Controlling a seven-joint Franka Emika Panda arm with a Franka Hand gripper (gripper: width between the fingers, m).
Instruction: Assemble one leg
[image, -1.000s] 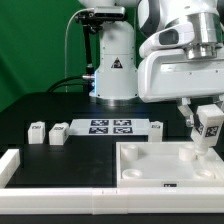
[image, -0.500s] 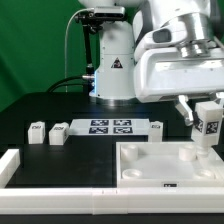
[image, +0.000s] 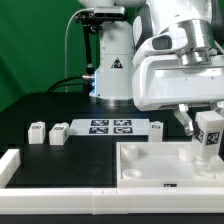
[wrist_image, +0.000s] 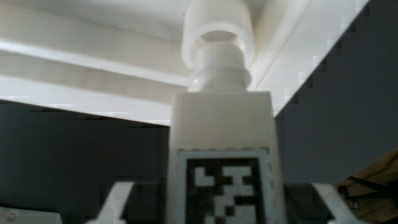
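My gripper (image: 209, 122) is shut on the leg (image: 210, 137), a small white post with a black-and-white tag, and holds it upright. The leg's lower end is at the near right corner of the white tray-like tabletop (image: 150, 168) on the exterior view's right. In the wrist view the leg (wrist_image: 222, 120) fills the middle with its tag near me and its round threaded tip pointing at the tabletop's white corner (wrist_image: 107, 70). My gripper (wrist_image: 222, 205) shows one finger on each side of the leg.
Three more white legs lie on the black table: two (image: 37, 131) (image: 59, 131) at the exterior view's left and one (image: 156, 128) right of the marker board (image: 110, 127). White border bars (image: 12, 165) run along the left and front. The robot base (image: 115, 70) stands behind.
My gripper has moved slightly toward the exterior view's front with the leg in it, bringing the leg closer to the tabletop's corner.
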